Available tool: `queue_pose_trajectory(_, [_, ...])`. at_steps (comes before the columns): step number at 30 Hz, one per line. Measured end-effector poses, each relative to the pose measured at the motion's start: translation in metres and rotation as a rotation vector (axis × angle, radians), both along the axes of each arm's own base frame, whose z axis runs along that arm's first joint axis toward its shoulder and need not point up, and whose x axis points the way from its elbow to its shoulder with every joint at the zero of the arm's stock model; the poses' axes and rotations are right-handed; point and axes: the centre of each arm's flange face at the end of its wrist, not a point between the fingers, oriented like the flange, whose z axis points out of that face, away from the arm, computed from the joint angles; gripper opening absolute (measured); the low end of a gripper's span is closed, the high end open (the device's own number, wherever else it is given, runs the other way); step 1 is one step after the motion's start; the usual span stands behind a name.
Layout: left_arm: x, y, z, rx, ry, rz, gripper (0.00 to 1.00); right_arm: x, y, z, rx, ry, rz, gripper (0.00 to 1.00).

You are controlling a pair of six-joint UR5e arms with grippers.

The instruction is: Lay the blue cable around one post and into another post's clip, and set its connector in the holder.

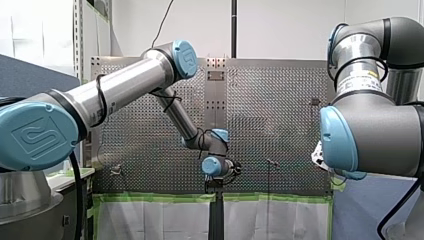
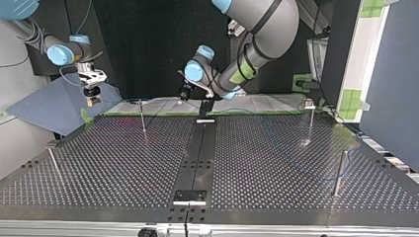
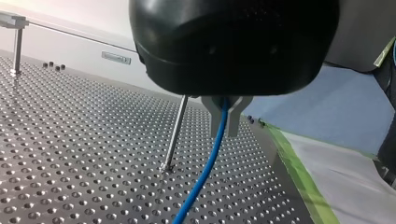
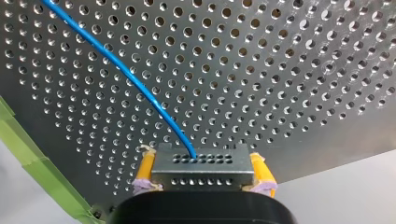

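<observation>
Two grippers hold the blue cable (image 3: 205, 170). My left gripper (image 3: 225, 122) pinches the cable itself in its narrow metal fingers (image 3: 235, 116), and the cable slopes down from them toward the table (image 3: 70, 140). A thin post (image 3: 173, 133) stands upright just beside those fingers, so I think my left arm is the nearer one to go round it. My right gripper (image 4: 203, 172), at the top view's far left, squeezes the metal connector (image 4: 201, 158) between its yellow pads (image 4: 145, 168)
</observation>
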Motion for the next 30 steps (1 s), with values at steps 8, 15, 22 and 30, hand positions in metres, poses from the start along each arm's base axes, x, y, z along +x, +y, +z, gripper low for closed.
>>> queue_pose_trajectory(8, [0.003, 0.004, 0.000, 0.000, 0.001, 0.014, 0.07, 0.000, -0.002, 0.001, 0.002, 0.000, -0.006, 0.00])
queue_pose_trajectory(15, [0.001, 0.004, -0.009, 0.013, 0.010, 0.013, 0.07, 0.000, -0.002, 0.001, 0.001, 0.002, -0.009, 0.00])
queue_pose_trajectory(22, [0.001, 0.006, -0.017, 0.017, 0.012, 0.013, 0.07, 0.000, -0.002, 0.001, -0.002, 0.001, -0.010, 0.00])
queue_pose_trajectory(30, [0.007, 0.007, -0.015, 0.014, 0.010, 0.020, 0.07, 0.000, -0.003, 0.001, -0.002, 0.001, -0.010, 0.00])
